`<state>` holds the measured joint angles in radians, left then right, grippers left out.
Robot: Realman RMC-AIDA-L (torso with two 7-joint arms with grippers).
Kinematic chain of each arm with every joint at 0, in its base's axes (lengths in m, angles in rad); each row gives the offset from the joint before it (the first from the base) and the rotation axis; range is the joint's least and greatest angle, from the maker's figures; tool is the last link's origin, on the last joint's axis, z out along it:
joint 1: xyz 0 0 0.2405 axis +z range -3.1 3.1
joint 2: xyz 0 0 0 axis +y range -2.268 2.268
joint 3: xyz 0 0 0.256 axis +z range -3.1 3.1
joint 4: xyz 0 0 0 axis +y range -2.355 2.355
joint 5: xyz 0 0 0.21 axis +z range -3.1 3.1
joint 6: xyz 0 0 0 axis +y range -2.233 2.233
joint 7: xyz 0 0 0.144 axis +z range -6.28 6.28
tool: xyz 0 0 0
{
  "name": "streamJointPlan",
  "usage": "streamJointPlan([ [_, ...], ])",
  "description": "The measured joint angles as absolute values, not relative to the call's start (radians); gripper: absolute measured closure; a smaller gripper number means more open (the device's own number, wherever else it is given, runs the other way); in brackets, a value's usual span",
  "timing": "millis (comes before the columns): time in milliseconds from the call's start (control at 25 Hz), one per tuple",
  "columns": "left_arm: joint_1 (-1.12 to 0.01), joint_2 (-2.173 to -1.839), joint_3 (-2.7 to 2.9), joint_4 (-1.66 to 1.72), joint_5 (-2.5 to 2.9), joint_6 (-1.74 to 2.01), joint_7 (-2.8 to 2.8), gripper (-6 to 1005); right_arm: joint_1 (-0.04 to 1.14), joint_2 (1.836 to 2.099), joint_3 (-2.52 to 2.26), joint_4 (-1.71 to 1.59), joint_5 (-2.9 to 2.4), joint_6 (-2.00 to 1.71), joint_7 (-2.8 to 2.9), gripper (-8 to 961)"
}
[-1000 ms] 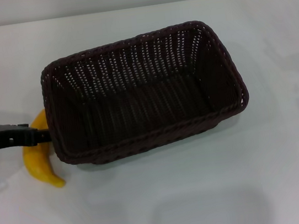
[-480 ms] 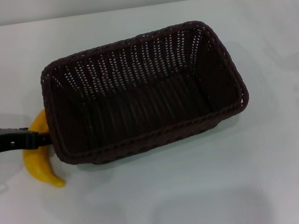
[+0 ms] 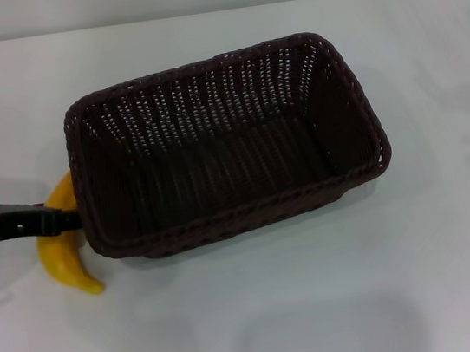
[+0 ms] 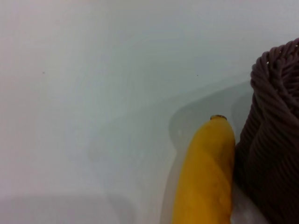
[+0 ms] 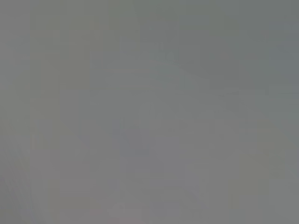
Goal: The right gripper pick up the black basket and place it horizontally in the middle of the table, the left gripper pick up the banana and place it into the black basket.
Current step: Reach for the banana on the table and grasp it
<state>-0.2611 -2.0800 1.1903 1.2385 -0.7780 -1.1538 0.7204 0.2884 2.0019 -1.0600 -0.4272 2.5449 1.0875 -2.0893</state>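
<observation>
The left gripper (image 3: 64,219) reaches across the banana (image 3: 63,251), which lies on the table (image 3: 323,304) against the basket's (image 3: 223,156) left end. I cannot tell how its jaws stand. A clean pick probably needs a mid-banana grip clear of the wicker, then a lift over the rim. The right gripper is not in view.

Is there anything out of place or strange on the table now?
Nothing is damaged or spilled. The basket sits slightly askew, not quite square to the table. The banana lies outside, tight against the basket's left end, with the left end effector across it.
</observation>
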Motion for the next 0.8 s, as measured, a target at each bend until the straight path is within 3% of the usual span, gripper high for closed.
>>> streamJointPlan([
  [240, -0.261, -2.079, 1.186, 1.237, -0.775, -1.154, 0.719, 232, 0.288, 2.002, -1.06, -0.428, 2.545, 1.088, -2.089, 83],
  [440, -0.261, -2.078, 1.189, 1.237, -0.775, -1.154, 0.721, 445, 0.288, 2.002, -1.061, -0.428, 2.545, 1.088, -2.088, 84],
  [800, -0.261, -2.079, 1.187, 1.244, -0.738, -1.143, 0.684, 476, 0.289, 2.002, -1.062, -0.428, 2.545, 1.088, -2.088, 84],
])
